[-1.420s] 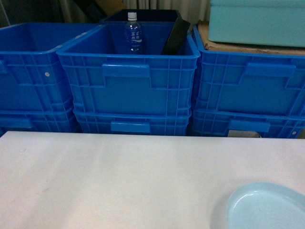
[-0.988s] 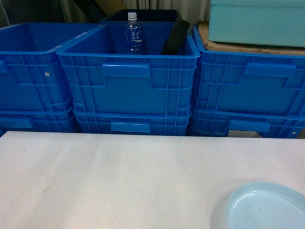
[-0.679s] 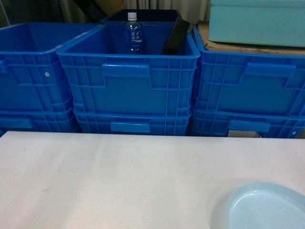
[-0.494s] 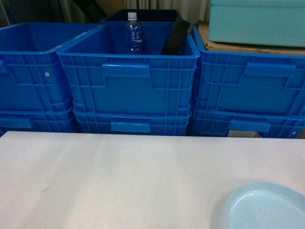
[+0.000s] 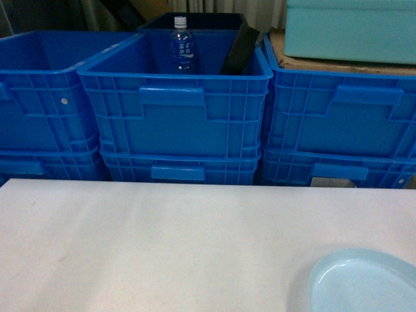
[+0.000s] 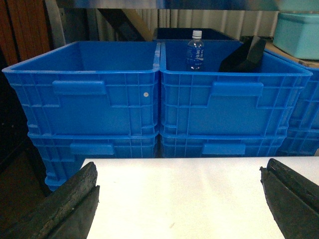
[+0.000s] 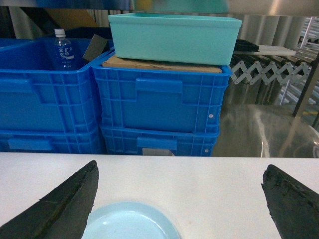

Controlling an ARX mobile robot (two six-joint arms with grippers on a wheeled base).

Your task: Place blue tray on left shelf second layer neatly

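Although five head views span over a second, nothing has shifted: the blue tray (image 5: 364, 281) rests unmoved on the counter (image 5: 162, 240), so pickup remains undone. Right claw (image 7: 179, 199) gapes empty, tray at its 7 o'clock. Left claw (image 6: 182, 199) is likewise spread, empty.

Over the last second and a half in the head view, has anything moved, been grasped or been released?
Nothing visibly changed. The pale sky-blue round tray lies in the same spot at the near right of the white tabletop, ungrasped. The deep-blue ribbed crates, the clear water bottle and the teal rectangular tub stayed put.
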